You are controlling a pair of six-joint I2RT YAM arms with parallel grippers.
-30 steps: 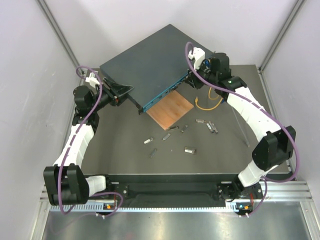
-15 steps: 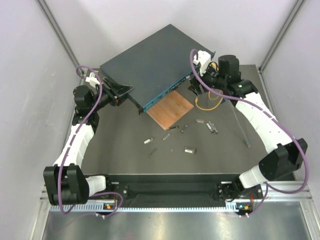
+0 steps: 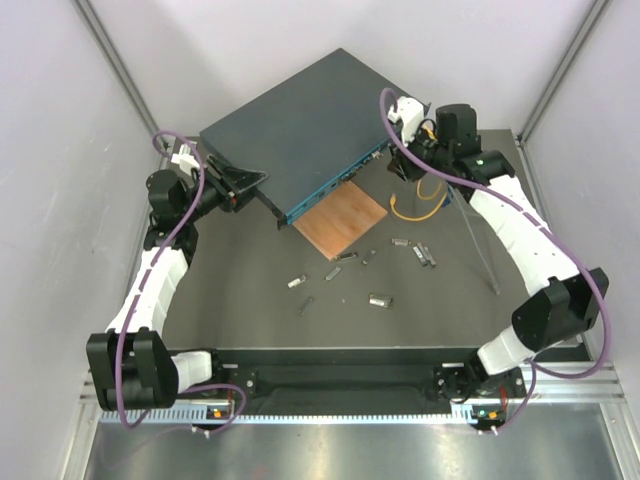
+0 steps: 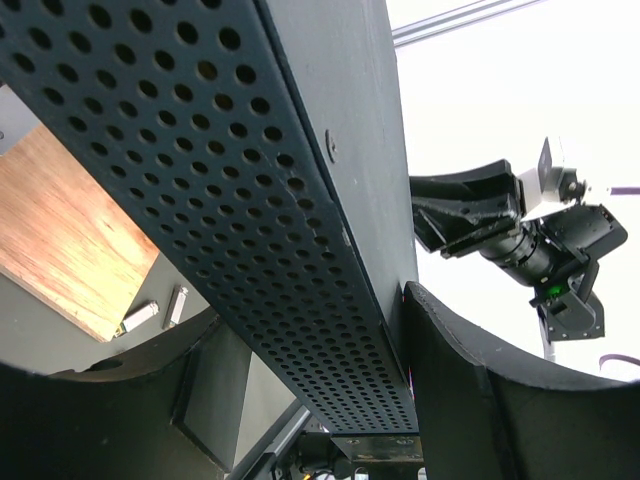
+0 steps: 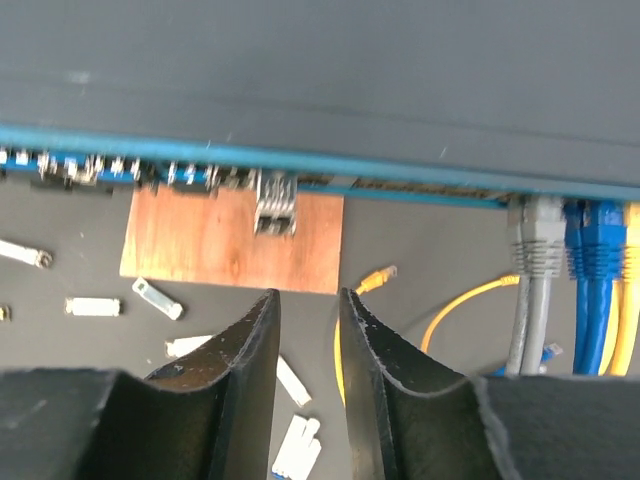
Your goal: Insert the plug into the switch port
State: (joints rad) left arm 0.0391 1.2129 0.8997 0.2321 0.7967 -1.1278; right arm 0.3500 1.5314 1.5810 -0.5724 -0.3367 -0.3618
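Observation:
The switch [image 3: 295, 125] is a dark blue-grey box, tilted, with its teal socket face [image 3: 330, 188] towards the table. My left gripper [image 3: 248, 185] is shut on the switch's near-left corner. In the left wrist view the perforated side [image 4: 250, 200] lies between the fingers of that gripper [image 4: 330, 400]. My right gripper [image 3: 400, 165] is open and empty, just off the right end of the socket face. In the right wrist view the gripper [image 5: 308, 300] is a short way from a small silver plug [image 5: 275, 208] that sticks out of the socket row [image 5: 120, 168].
A brown wooden square [image 3: 340, 220] lies under the socket face. A loose yellow cable [image 3: 420, 205] lies beside it. Several small silver modules [image 3: 420, 250] are scattered on the dark mat. Grey and blue cables [image 5: 590, 260] are plugged in at the face's right end.
My right gripper has drawn back from the socket face, a little right. The left arm and the switch have not moved.

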